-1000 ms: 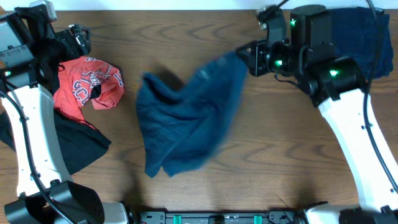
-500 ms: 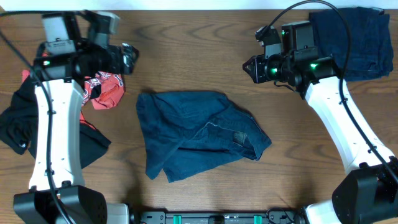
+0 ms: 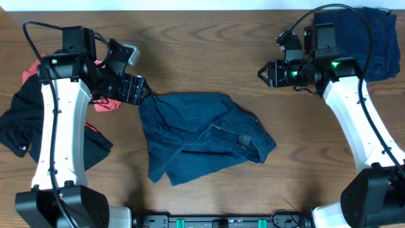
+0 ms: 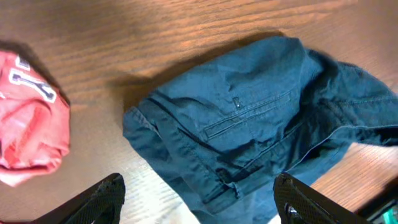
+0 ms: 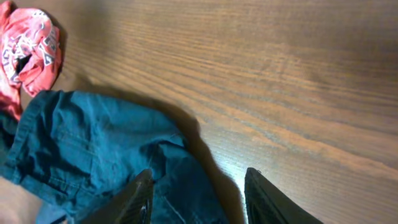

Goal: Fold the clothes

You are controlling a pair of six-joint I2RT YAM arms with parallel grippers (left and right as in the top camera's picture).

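A: Two grippers, neither holding cloth. Overhead: the denim shorts [image 3: 202, 136] lie rumpled at mid-table [image 3: 202, 38]. The left gripper [image 3: 136, 92] sits at their upper-left corner. The right gripper [image 3: 266, 73] is well apart, over bare wood.

B: Why that layout?

A: My reading is that the shorts sit in the middle so both arms can reach them. The red T-shirt [image 3: 104, 104] and black garment [image 3: 16, 126] wait at the left edge. The folded navy denim [image 3: 373, 44] is parked far right, out of the work area.

B: Long axis?

A: Roughly left to right, dipping toward the lower right. One flap is doubled over the lower half, so the shorts are not yet flat.

B: Left wrist?

A: The left gripper [image 4: 199, 183] has its jaws wide, with nothing between them. The shorts [image 4: 261, 118] are just beneath, with a pocket welt and button facing up. A thick seamed edge points toward the camera; whether it is waistband or hem I cannot tell. The red T-shirt [image 4: 28, 124] lies beside the shorts, apart from them.

B: Right wrist?

A: The right gripper [image 5: 199, 180] is parted partway and holds nothing. It looks down on the shorts [image 5: 93, 143], whose near edge lies under the left finger. The red T-shirt [image 5: 31, 43] is at the far corner.
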